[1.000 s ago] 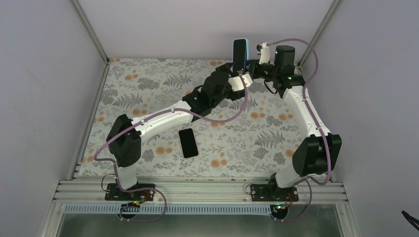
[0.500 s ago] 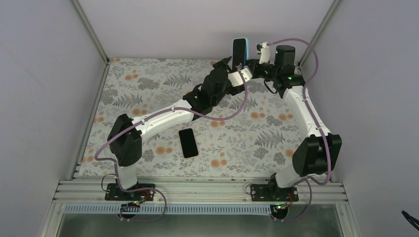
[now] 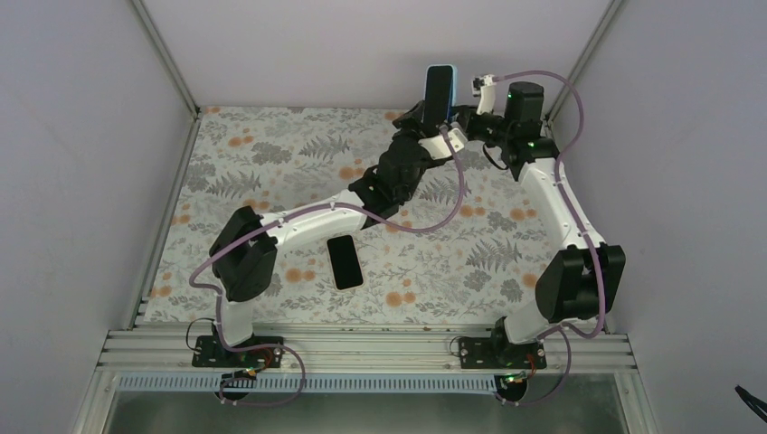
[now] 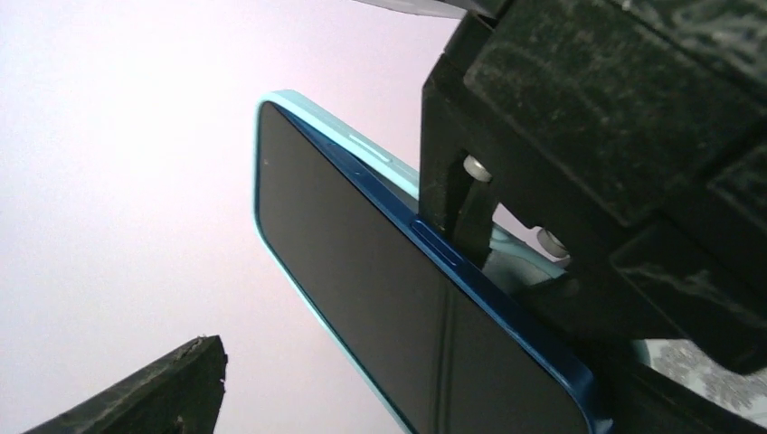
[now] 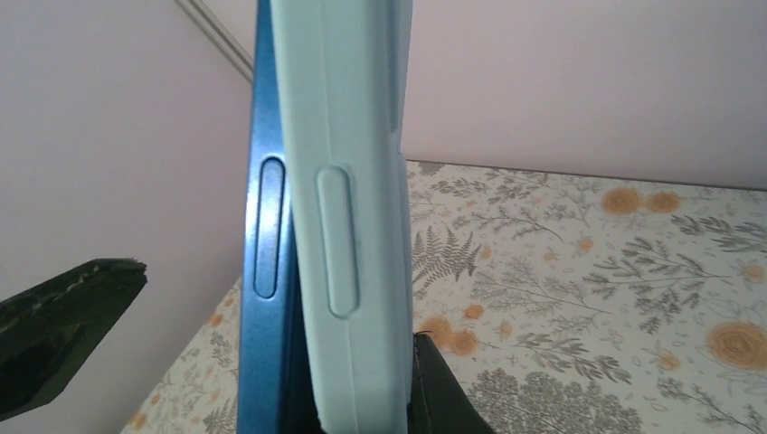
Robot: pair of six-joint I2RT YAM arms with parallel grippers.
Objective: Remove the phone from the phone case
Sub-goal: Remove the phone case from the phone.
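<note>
The right gripper (image 3: 459,120) is clamping the light-blue phone case (image 5: 348,181) by its lower part and holding it upright above the far edge of the flowered table (image 3: 271,154). The phone (image 5: 267,226) is sitting in the case, but its blue side edge is standing proud of the case's lip along one long side. The left gripper (image 3: 425,116) is hovering just beside the phone's dark screen with its jaws spread, one finger (image 4: 154,389) showing apart from the glass. A black phone (image 3: 345,262) is lying flat on the table, well apart from both.
</note>
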